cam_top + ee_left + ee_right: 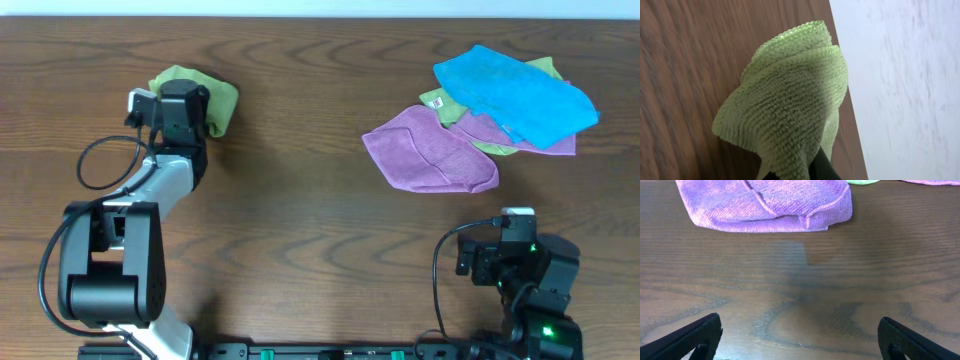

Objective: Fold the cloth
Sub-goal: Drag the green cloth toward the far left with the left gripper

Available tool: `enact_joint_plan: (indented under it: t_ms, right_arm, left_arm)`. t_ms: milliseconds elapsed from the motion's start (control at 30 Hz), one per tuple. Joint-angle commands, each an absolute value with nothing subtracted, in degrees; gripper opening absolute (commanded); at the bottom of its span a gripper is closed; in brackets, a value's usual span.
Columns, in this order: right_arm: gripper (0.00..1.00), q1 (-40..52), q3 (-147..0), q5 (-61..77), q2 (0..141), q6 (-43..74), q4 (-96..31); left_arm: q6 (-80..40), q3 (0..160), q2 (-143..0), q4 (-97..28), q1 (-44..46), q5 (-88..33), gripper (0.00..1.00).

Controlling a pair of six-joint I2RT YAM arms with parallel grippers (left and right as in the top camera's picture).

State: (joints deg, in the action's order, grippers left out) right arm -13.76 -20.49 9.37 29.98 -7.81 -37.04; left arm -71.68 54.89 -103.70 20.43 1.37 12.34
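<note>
1. The lime-green microfibre cloth [218, 95] sits bunched at the far-left corner of the dark wood-grain tabletop [300, 230], close to its far edge.
2. The left jaws look clenched on it. In the left wrist view the green cloth [790, 105] rises straight out of them in a folded wad, with only a sliver of dark finger showing beneath it.
3. Its long axis runs from the jaws outward roughly along the far edge, stitched hems stacked at the tip.
4. The right jaws are released and hold nothing, low over bare wood at the near right, well apart from the green cloth. Only the left arm is in reach of it.
5. Ahead of the right jaws lies a folded purple microfibre cloth [765, 205], part of a loose pile with a blue towel [515, 90] on top.
6. My judgement is that the wad needs spreading flat toward the open centre before any fold.
</note>
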Motion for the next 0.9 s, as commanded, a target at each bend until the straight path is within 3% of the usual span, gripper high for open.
enact_joint_plan:
  t_ms: [0,333,867]
  right_arm:
    - [0.99,-14.2,-19.9,9.2,29.9,-8.4,-37.0]
    - [0.99,-14.2,-19.9,9.2,29.9,-8.4,-37.0]
    - [0.99,-14.2,-18.9,9.2,29.9,-8.4,-35.9]
  left_arm:
    - [-70.2,56.1,-103.1,21.2,0.0,12.3,0.06]
    - [-72.5,56.2,-103.1,29.0,-1.1,1.6,0.06]
    - [-64.7,56.2,-104.8,31.8,-2.5,6.5,0.06]
